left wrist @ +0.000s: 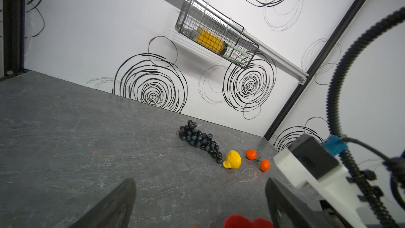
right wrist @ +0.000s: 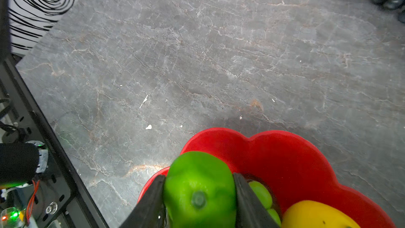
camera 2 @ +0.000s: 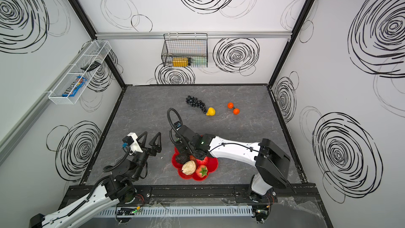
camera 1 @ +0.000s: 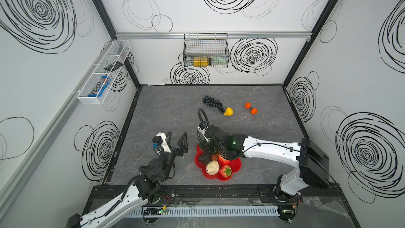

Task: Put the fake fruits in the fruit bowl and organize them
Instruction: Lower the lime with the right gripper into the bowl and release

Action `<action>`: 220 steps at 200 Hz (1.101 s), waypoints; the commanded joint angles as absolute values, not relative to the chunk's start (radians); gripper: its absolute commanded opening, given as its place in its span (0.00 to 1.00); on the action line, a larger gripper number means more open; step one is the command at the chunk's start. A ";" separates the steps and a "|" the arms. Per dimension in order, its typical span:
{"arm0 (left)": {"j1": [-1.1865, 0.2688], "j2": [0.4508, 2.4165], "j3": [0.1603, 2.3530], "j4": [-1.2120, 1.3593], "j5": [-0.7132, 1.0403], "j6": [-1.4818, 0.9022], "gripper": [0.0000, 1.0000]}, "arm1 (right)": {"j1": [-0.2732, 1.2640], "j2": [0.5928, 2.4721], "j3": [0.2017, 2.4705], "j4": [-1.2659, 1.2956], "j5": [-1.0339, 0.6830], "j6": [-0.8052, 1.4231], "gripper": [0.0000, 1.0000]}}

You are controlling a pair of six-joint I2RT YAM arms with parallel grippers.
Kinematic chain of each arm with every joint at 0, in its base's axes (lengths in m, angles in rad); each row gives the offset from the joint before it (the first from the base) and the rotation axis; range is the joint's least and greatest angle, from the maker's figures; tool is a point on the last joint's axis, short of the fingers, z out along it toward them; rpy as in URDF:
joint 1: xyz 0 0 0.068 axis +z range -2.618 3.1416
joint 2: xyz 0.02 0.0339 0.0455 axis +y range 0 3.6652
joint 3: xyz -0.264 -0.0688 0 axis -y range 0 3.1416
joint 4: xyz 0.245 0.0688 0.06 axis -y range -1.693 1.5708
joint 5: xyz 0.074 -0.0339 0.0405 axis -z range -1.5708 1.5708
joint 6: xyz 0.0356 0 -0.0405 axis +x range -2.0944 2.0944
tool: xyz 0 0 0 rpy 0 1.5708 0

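The red scalloped fruit bowl [camera 1: 237, 165] sits near the table's front. In it lie a beige lumpy fruit [camera 1: 212, 167], a strawberry [camera 1: 226, 171] and a dark avocado [camera 1: 205, 157]. My right gripper [right wrist: 199, 178] hangs over the bowl's far rim [right wrist: 285, 150], shut on a green lime [right wrist: 198, 191]. Beside the lime in the bowl are a yellow lemon [right wrist: 315, 216] and another green fruit [right wrist: 260, 194]. My left gripper [camera 1: 177, 137] stands open and holds nothing, just left of the bowl. Black grapes [camera 1: 213, 103], a lemon [camera 1: 229, 111] and two oranges [camera 1: 247, 105] lie farther back.
A black wire basket [camera 1: 206, 50] with a yellow container hangs on the back wall. A white mesh basket [camera 1: 103, 73] with a blue packet hangs on the left wall. Black frame rails border the grey table [camera 1: 164, 110].
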State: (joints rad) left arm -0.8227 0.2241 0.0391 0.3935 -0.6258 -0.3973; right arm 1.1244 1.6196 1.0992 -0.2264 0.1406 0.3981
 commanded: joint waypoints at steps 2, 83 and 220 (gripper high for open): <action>-0.812 0.167 0.028 0.331 -0.703 -0.451 0.96 | 1.144 1.673 1.151 -0.312 0.197 0.364 0.46; -0.793 0.173 0.028 0.328 -0.685 -0.459 0.96 | 1.163 1.776 1.224 -0.382 0.291 0.354 0.46; -0.776 0.170 0.023 0.328 -0.666 -0.466 0.96 | 1.196 1.777 1.235 -0.378 0.285 0.357 0.61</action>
State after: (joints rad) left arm -0.7872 0.1692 0.0277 0.3073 -0.6712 -0.4541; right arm 1.1873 1.7824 1.2057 -0.3553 0.2890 0.3569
